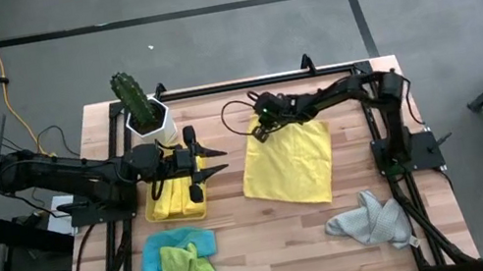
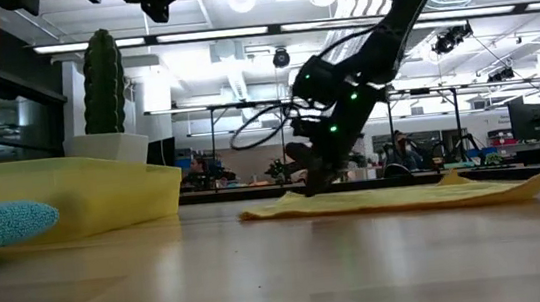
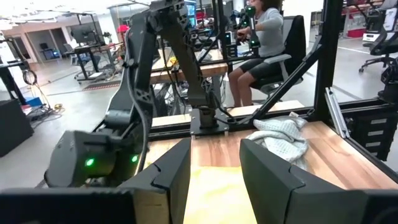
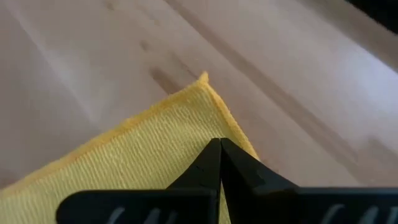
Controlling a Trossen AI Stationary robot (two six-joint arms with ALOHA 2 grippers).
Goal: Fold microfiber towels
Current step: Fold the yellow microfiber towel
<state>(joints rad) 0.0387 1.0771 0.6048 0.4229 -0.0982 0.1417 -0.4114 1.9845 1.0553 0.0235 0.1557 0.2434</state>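
Right tool pinched on the far-left corner of the spread yellow towel

The yellow towel (image 1: 290, 163) is laid flat mid-bench, and the right tool (image 1: 263, 130) is pressed together on its corner nearest the cactus (image 1: 131, 97); the rest of the cloth stretches away from that tool toward the near bench edge. The left tool (image 1: 210, 160), spread and empty, is held over the yellow tray (image 1: 174, 207). Only the right wrist view shows the corner (image 4: 204, 79) past the closed tips; the high and left wrist views show the grey towel (image 1: 370, 217).
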